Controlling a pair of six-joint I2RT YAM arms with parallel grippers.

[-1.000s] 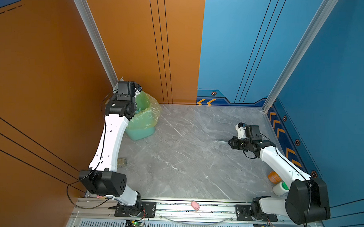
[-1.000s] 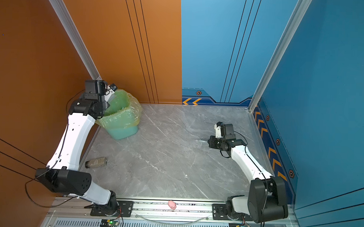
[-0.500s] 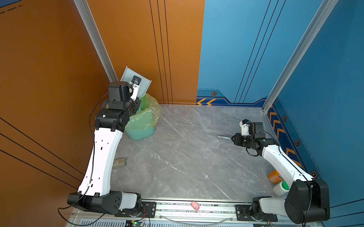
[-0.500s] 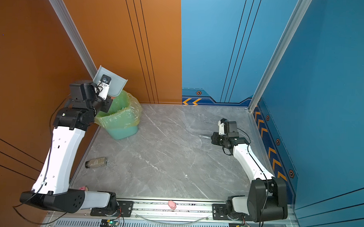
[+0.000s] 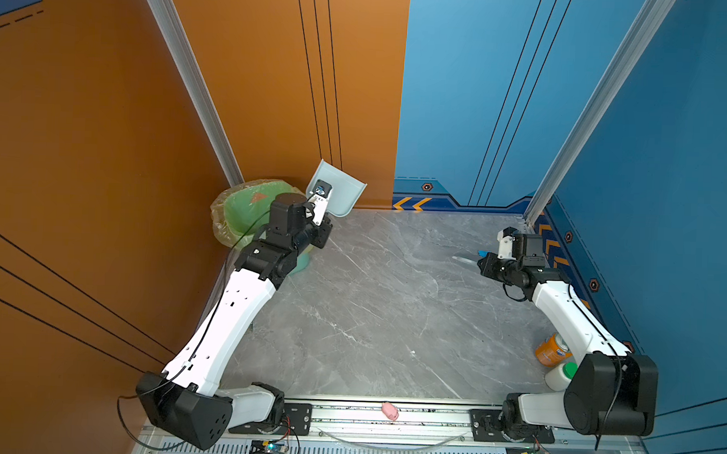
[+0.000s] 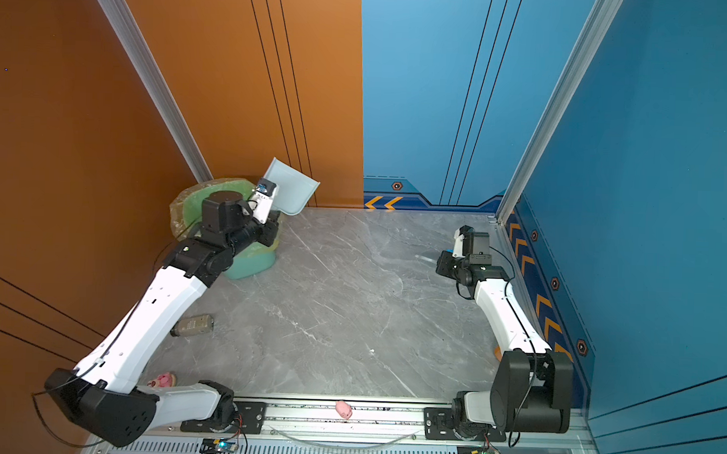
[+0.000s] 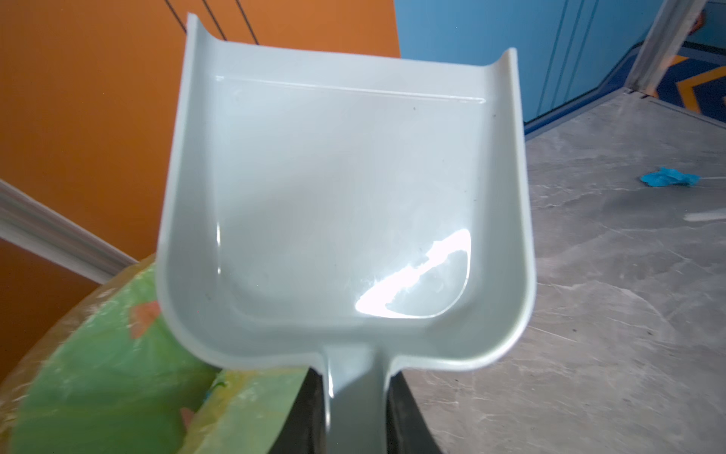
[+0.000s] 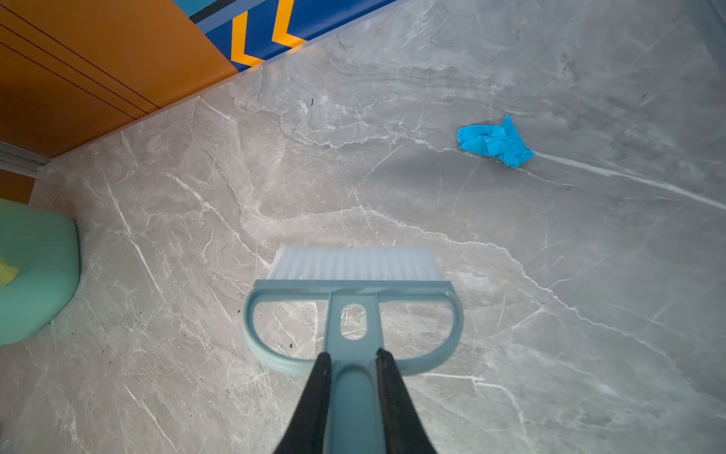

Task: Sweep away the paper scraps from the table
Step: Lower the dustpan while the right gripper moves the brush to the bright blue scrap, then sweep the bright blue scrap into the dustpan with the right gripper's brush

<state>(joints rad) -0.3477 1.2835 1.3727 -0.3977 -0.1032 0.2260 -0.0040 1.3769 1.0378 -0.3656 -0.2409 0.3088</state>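
Grey marble worktop (image 5: 371,311), orange and blue walls behind. My left fingers (image 7: 355,408) are clamped on the handle of the dustpan (image 7: 345,188), held up and tilted just beside the lined green bin (image 5: 245,215). My right fingers (image 8: 353,365) grip the brush (image 8: 353,283) by its handle. One blue paper scrap (image 8: 495,143) lies on the worktop near the brush bristles, apart from them. An orange scrap (image 5: 258,197) shows inside the bin.

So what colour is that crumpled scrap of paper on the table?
The paper scrap is bright blue, clearest in the right wrist view.
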